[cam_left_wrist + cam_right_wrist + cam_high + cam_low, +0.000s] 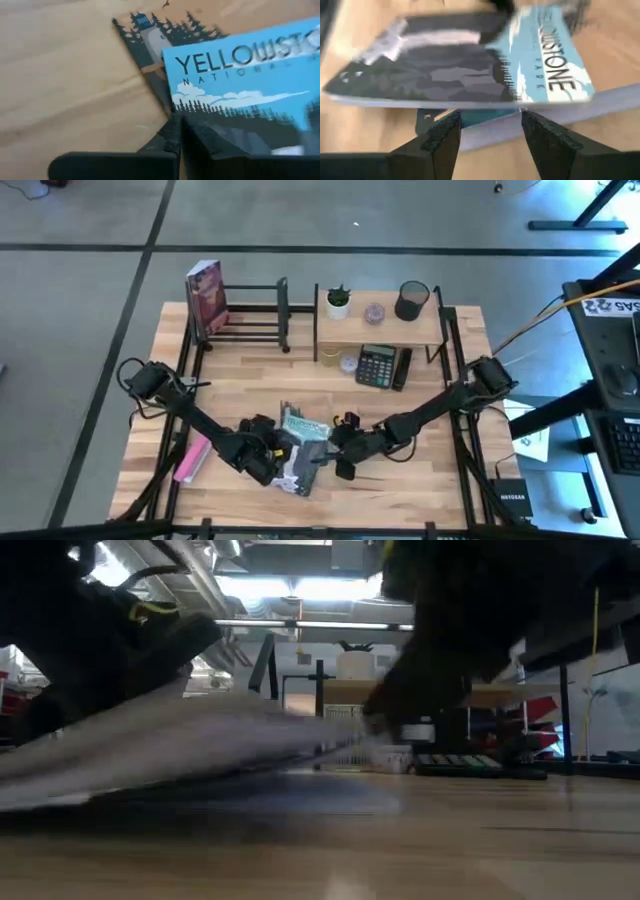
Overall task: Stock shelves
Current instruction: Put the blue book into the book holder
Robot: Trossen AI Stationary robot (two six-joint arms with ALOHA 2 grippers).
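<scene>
A blue "Yellowstone National Park" book (240, 85) lies tilted over a second book with dark trees on its cover (150, 45), at the near middle of the table (300, 442). My left gripper (180, 137) is shut on its left edge. My right gripper (490, 127) is open at the book's right side (470, 75), its fingers low beneath the raised cover. At the far edge stand the black bar rack (250, 315), with one book (207, 298) upright in it, and the wooden two-level shelf (380, 330). My left gripper pinches the Yellowstone book's left edge (175, 107) between its two fingers, coming level from the table's left. The right side is lifted (120, 755); the book slopes down to its left end. Whether my right gripper touches the book, I cannot tell.
A pink book (192, 458) lies near the table's left edge. On the wooden shelf stand a small plant (339, 302) and a black cup (411, 300); a calculator (377, 365) lies under it. Black frame bars run along both table sides.
</scene>
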